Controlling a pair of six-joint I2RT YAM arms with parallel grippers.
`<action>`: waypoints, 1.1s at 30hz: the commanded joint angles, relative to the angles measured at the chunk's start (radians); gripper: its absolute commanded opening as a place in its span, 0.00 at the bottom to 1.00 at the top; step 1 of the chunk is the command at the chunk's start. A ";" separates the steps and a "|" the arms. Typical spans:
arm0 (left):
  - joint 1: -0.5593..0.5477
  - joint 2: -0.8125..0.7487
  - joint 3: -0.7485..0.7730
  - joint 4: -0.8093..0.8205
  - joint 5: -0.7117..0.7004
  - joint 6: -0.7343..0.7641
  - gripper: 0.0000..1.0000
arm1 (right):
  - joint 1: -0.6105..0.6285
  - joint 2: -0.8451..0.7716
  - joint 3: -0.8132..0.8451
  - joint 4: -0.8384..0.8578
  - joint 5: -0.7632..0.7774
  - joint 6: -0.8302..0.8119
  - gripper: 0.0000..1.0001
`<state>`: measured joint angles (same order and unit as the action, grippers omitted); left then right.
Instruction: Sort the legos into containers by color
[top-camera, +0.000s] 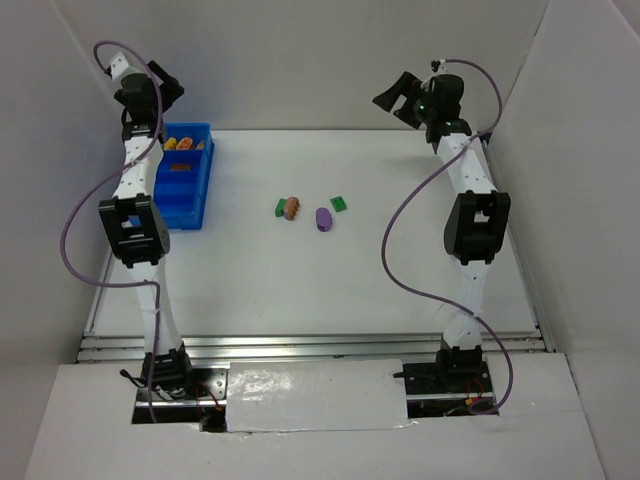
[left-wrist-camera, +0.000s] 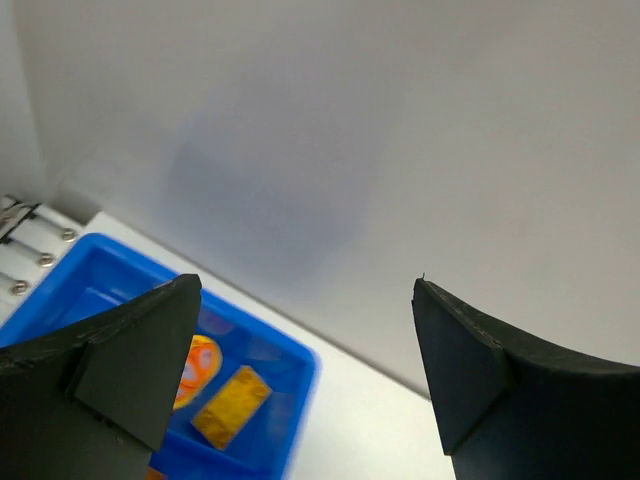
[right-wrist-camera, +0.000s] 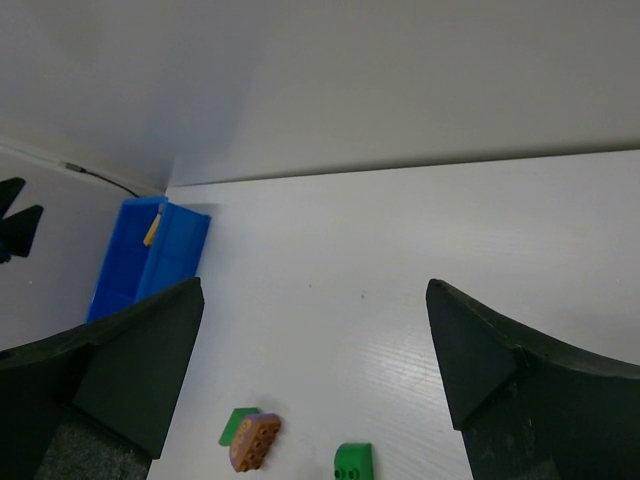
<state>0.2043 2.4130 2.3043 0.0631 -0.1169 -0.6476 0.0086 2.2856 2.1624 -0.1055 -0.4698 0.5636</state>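
The blue bin (top-camera: 184, 176) stands at the table's far left; it also shows in the left wrist view (left-wrist-camera: 265, 350) and the right wrist view (right-wrist-camera: 140, 262). In its far compartment lie an orange-yellow block (left-wrist-camera: 231, 405) and a yellow-and-red round piece (left-wrist-camera: 196, 368). Mid-table lie a green block (top-camera: 280, 208), a pinkish-brown lump (top-camera: 291, 207), a purple oval (top-camera: 323, 218) and a second green block (top-camera: 339, 204). My left gripper (top-camera: 165, 88) is open and empty, raised over the bin's far end. My right gripper (top-camera: 400, 97) is open and empty, raised at the far right.
White walls enclose the table on the left, back and right. A metal rail runs along the near edge (top-camera: 310, 345). The table's left rail with screws shows in the left wrist view (left-wrist-camera: 30, 250).
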 joint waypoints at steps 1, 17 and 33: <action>-0.046 -0.132 0.023 0.012 -0.096 0.080 1.00 | 0.008 -0.026 0.053 -0.057 0.039 -0.011 1.00; -0.042 -0.179 0.028 -0.046 -0.070 -0.102 0.99 | 0.189 -0.185 -0.042 -0.643 0.419 -0.119 1.00; -0.100 -0.394 -0.131 -0.445 -0.063 -0.020 1.00 | 0.433 -0.202 -0.058 -0.714 0.557 -0.166 0.91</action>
<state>0.1474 2.1136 2.1811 -0.3050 -0.1886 -0.7307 0.4656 2.0842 2.0270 -0.7807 0.0124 0.4290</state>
